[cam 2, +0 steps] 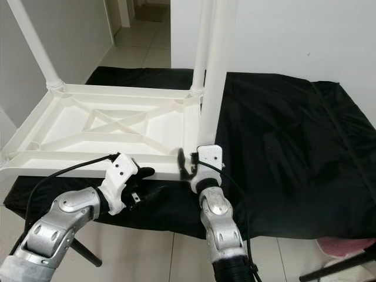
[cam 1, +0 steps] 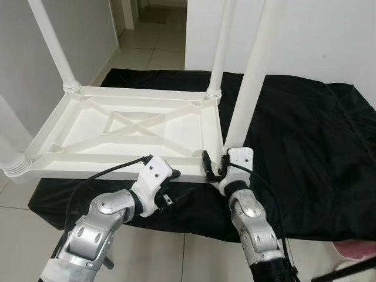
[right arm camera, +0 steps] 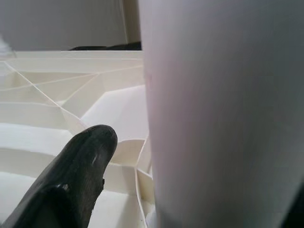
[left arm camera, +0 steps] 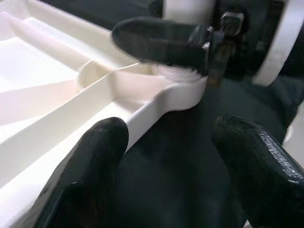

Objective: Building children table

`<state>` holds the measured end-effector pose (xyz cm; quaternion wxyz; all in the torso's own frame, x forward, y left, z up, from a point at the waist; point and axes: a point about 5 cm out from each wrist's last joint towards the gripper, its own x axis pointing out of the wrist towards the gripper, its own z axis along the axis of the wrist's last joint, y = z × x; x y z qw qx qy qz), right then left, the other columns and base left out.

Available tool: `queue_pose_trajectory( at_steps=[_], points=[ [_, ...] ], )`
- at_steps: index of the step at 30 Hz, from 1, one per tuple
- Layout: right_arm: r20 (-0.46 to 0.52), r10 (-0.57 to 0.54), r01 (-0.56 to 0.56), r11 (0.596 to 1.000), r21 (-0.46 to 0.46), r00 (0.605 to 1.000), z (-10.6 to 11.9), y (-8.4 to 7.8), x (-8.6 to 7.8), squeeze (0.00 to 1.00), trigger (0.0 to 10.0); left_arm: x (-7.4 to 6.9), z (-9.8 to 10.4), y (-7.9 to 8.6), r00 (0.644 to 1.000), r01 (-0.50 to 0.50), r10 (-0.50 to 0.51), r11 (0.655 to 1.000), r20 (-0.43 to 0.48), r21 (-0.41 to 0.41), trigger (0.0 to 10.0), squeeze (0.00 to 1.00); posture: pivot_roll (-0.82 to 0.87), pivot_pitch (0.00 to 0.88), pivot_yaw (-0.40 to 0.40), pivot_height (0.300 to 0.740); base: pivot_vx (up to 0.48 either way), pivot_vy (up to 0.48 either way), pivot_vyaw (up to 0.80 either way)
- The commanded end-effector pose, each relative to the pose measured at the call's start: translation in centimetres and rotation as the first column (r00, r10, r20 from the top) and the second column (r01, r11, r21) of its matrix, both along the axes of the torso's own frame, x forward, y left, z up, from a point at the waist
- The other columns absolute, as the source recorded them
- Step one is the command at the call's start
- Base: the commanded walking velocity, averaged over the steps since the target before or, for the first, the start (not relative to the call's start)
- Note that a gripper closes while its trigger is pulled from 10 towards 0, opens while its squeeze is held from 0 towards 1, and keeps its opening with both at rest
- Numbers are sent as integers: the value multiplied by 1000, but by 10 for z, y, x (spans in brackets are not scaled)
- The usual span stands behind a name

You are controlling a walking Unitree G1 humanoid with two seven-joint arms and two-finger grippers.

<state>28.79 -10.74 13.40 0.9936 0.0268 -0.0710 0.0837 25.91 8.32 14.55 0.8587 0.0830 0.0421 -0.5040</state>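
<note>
I have the white tabletop (cam 1: 123,132) lying upside down on a black cloth (cam 1: 305,147), with legs standing in its corners. My right claw (cam 1: 214,166) is open at the foot of the near right leg (cam 1: 249,88), by its corner socket. My left claw (cam 1: 176,197) hangs open and empty just beside the near edge. I judge this is the last leg; next I need to press or twist it home.

Cloth: black sheet (cam 1: 305,135) spread across the work table
Floor: pale tiles (cam 1: 150,44) running into the doorway
Wall: plain white (cam 1: 329,35)
</note>
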Motion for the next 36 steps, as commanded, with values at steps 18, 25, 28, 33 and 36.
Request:
queue_pose_trajectory(
  at_steps=[18, 25, 28, 33, 36],
  points=[
    [77, 107, -98, 988, -115, 991, 8, -38, -9, 0, 10000, 8, 6, -17, 989, -130, 134, 990, 65, -63, 10000, 0, -47, 58, 8, 740, 0, 0, 0],
    [79, 115, -105, 987, -118, 990, 7, -35, -14, 0, 10000, 11, 4, -10, 979, -183, 189, 980, 78, -75, 10000, 0, -70, 41, 0, 740, 0, 0, 0],
    [78, 116, -107, 988, -113, 990, 5, -33, -18, 0, 10000, 13, 1, -7, 976, -199, 204, 977, 73, -73, 10000, 0, -76, 35, 4, 740, 0, 0, 0],
    [78, 119, -108, 986, -126, 990, 5, -33, -18, 0, 10000, 16, -2, -6, 968, -243, 247, 966, 37, -92, 10000, 0, -74, 37, 12, 740, 0, 0, 0],
    [80, 121, -110, 985, -130, 989, 5, -33, -18, 0, 10000, 15, 0, -5, 964, -258, 263, 959, 31, -120, 10000, 0, -70, 37, 11, 740, 0, 0, 0]
  ],
)
